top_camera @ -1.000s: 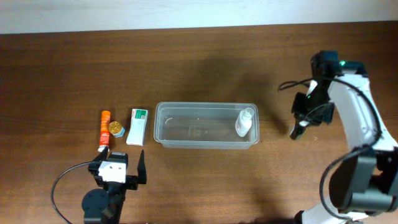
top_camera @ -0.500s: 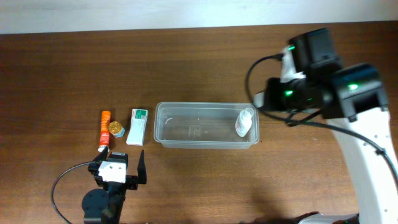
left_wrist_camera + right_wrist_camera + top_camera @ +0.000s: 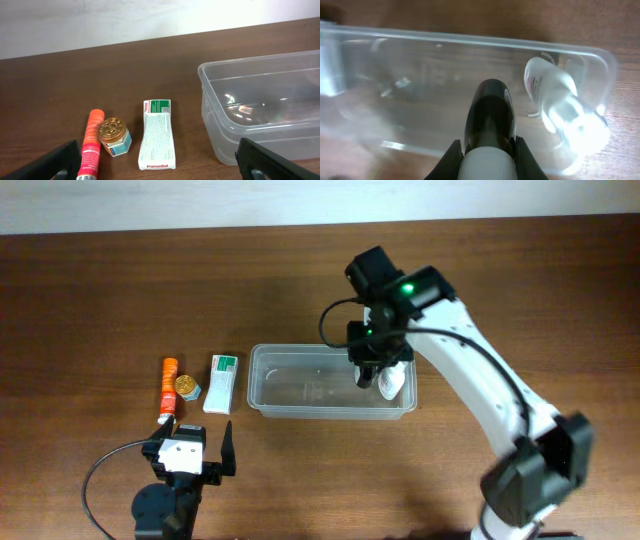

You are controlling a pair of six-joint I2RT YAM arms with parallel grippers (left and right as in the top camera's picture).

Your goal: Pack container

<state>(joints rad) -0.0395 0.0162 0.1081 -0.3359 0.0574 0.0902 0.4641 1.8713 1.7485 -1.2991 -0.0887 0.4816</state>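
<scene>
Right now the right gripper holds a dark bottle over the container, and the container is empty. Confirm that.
Not empty: the right wrist view shows a white bottle lying at one end of the container. The rest stands: the right gripper holds the dark bottle over it.

Evenly and softly lit from overhead, faint shadow on the surface (image 3: pixel 120 280) at 12 o'clock of the container (image 3: pixel 300 412). Small white glints on its clear wall from the left wrist. Blurred and smeared throughout from the right wrist, washed out toward 4 o'clock
</scene>
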